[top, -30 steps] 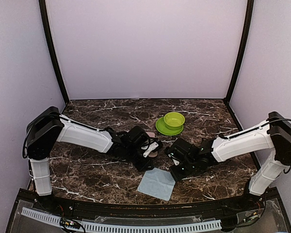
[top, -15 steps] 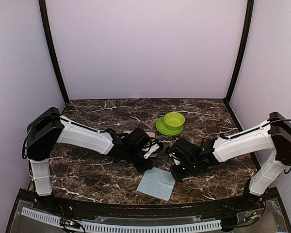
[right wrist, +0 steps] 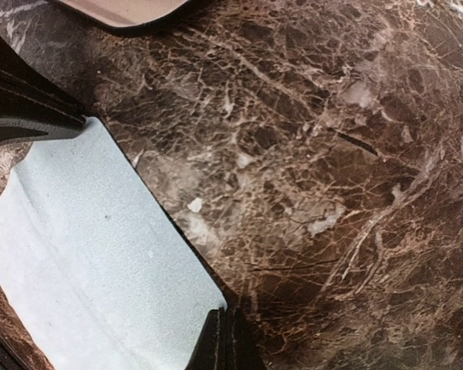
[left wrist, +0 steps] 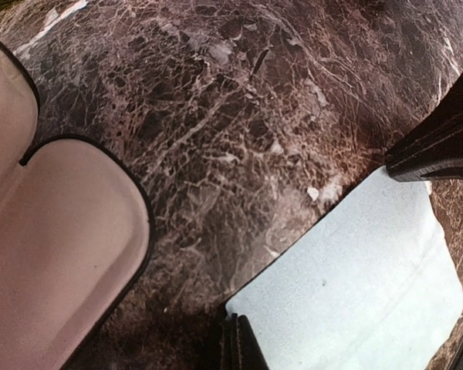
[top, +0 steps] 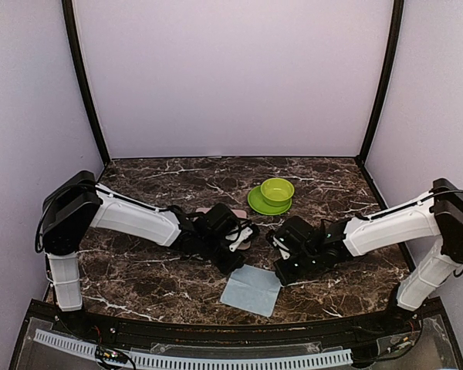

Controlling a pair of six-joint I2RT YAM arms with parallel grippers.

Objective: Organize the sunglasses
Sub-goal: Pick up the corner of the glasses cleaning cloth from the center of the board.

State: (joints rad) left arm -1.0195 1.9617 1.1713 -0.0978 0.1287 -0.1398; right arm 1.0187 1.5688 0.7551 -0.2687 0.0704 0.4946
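Note:
No sunglasses show in any view. A pale blue cloth point(top: 251, 289) lies flat on the marble between the two arms. My left gripper point(top: 233, 264) is shut on the cloth's point(left wrist: 355, 277) left corner, and its fingertips point(left wrist: 235, 339) pinch the very tip. My right gripper point(top: 282, 274) is shut on the opposite corner of the cloth point(right wrist: 92, 254), its fingertips point(right wrist: 224, 339) pressed together there. An open pink case point(left wrist: 54, 254) with a pale lining lies just beyond the left gripper, and nothing shows in the part I can see.
A green bowl point(top: 278, 190) sits on a green plate point(top: 255, 203) behind the grippers at centre right. The pink case point(top: 230, 213) is mostly hidden under the left arm. Purple walls enclose the dark marble table point(top: 139, 270).
The left gripper's jaws have closed on the cloth's corner. The right gripper stayed shut and shifted slightly away from the front edge, and the cloth moved a little with it.

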